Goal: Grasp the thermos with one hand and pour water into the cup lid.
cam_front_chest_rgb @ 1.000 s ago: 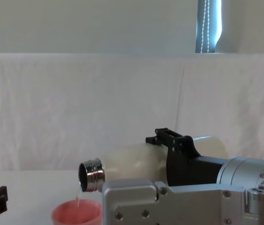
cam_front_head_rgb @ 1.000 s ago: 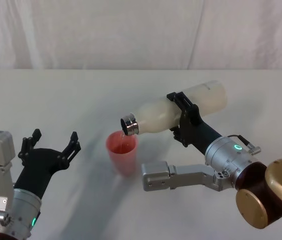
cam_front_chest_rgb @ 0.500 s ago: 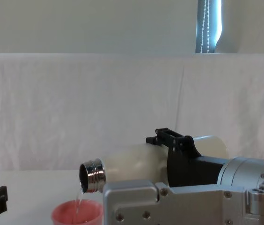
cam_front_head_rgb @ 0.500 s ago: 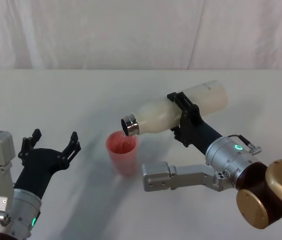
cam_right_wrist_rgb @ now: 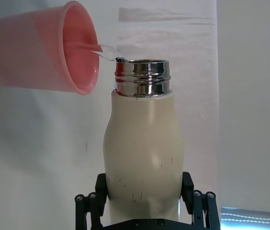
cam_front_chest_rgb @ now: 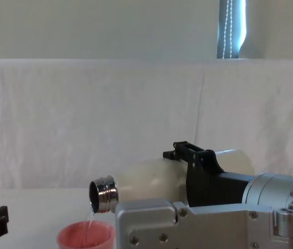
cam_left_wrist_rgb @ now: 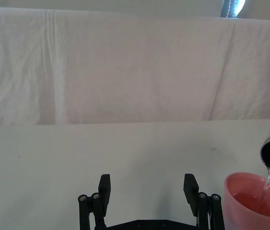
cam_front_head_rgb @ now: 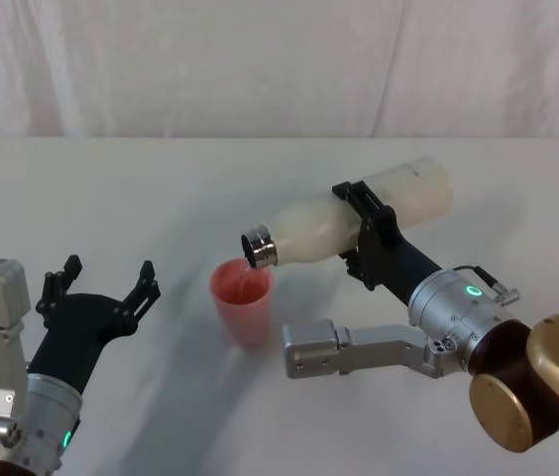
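The counter (cam_front_head_rgb: 161,188) takes up most of the head view, pale and bare around the work, with a white cloth backdrop (cam_front_head_rgb: 260,59) along the top of the frame. At the centre right of that view the right tool (cam_front_head_rgb: 364,236) is pinched around the middle of the thermos (cam_front_head_rgb: 359,223), which lies tipped nearly flat with its chrome neck pointing toward the centre of the frame. Compared with 1 second ago the thermos has barely moved; its neck has crept a touch to the right in the chest view, and the thin stream seen there has thickened slightly. In the chest view water falls from the neck (cam_front_chest_rgb: 102,195) into the cup lid (cam_front_chest_rgb: 85,235) at the lower left of the frame. The cup lid stands upright on the counter just below the neck, apart from it, and the left wrist view shows water already pooling inside. I judge the pour to be under way and steady, with the level likely rising. At the lower left of the head view the left tool (cam_front_head_rgb: 101,288) hangs idle, its 2 fingers spread wide, well apart from the cup lid.
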Robot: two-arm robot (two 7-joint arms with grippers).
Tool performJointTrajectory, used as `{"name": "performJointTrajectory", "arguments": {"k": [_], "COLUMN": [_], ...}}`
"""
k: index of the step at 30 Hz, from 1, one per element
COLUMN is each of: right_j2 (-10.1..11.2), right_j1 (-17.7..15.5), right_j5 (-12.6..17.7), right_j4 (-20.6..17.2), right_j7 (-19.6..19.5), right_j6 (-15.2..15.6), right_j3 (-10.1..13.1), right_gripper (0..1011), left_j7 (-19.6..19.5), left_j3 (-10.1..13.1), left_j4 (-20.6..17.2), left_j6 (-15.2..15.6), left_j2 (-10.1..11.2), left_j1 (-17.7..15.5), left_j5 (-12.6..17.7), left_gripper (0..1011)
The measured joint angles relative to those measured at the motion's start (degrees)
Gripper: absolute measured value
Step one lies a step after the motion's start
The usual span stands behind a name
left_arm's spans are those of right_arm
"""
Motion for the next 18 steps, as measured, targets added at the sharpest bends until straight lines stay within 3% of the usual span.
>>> {"name": "performJointTrajectory", "arguments": {"k": [18], "right_j2": [-0.1], "right_j1": [0.1], "right_j5": [0.0], "right_j4": [0.0], "right_j7": [0.1], "right_j6": [0.0], "right_j3": [0.0], "right_gripper": [948], "left_j7": [0.0], "left_j3": [0.0], "left_j4": [0.0], "left_j6": [0.0], "left_j2": [0.0], "left_j1": [0.0], "left_j5": [0.0], "left_gripper": [1001]}}
